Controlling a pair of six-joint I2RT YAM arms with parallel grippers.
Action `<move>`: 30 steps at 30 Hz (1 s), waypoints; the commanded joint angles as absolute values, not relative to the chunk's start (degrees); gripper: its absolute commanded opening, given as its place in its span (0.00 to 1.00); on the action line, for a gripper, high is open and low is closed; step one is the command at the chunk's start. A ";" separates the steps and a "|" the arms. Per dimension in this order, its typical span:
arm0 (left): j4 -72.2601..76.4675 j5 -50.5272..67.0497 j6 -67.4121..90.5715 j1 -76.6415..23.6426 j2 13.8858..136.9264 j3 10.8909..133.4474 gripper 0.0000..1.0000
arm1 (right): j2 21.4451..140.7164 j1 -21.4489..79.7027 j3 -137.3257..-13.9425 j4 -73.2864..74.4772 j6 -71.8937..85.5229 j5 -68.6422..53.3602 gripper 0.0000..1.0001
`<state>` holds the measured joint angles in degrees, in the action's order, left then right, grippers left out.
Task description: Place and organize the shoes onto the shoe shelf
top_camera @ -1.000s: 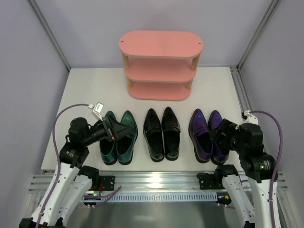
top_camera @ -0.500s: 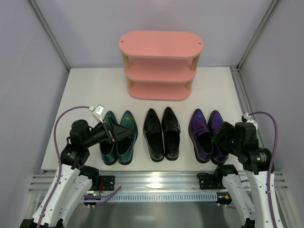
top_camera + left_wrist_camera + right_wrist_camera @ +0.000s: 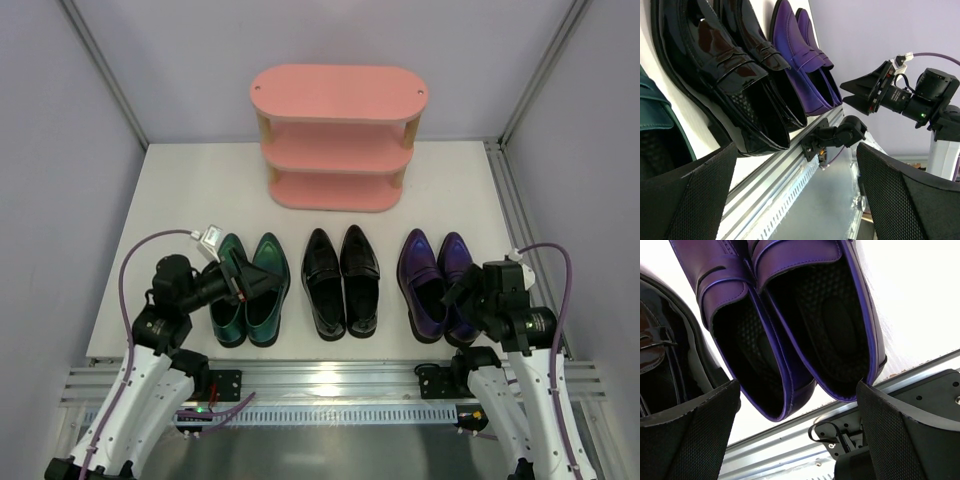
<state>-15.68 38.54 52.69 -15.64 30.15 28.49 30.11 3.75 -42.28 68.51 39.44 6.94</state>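
Observation:
Three pairs of loafers stand in a row on the white table: teal-green point(image 3: 250, 290) at left, black point(image 3: 341, 281) in the middle, purple point(image 3: 431, 283) at right. The pink three-tier shelf point(image 3: 337, 137) stands behind them with bare boards. My left gripper point(image 3: 245, 278) is open, low over the teal pair. My right gripper point(image 3: 458, 292) is open above the heels of the purple pair point(image 3: 805, 335). The left wrist view shows the black pair point(image 3: 735, 75) and purple pair point(image 3: 805, 65) sideways.
An aluminium rail point(image 3: 330, 380) runs along the table's near edge under both arm bases. Grey walls and corner posts close in the sides and back. The right arm point(image 3: 910, 95) shows in the left wrist view.
My right gripper has drawn back and down toward the heels of the purple pair. My left gripper has shifted slightly nearer over the teal pair. The shoes have not moved.

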 commanded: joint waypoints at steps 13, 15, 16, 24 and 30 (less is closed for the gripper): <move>-10.20 36.39 57.74 -15.64 29.53 25.05 1.00 | 32.78 4.04 -35.52 59.78 44.73 6.68 1.00; -10.02 36.30 57.75 -15.56 29.71 24.87 1.00 | 33.57 4.22 -34.46 57.76 44.91 5.89 0.93; -10.02 36.30 57.83 -15.56 29.71 24.87 1.00 | 34.18 4.39 -33.15 56.96 44.91 5.45 0.91; -10.20 35.95 57.48 -15.64 29.36 24.52 1.00 | 37.26 7.29 -28.92 52.13 44.82 4.48 0.68; -10.19 36.03 57.48 -15.56 29.44 24.43 1.00 | 40.16 13.70 -28.30 50.72 47.89 7.46 0.41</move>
<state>-12.64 36.01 57.08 -15.64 29.74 24.84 38.76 10.83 -29.26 51.68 44.10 7.46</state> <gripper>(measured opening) 0.996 0.479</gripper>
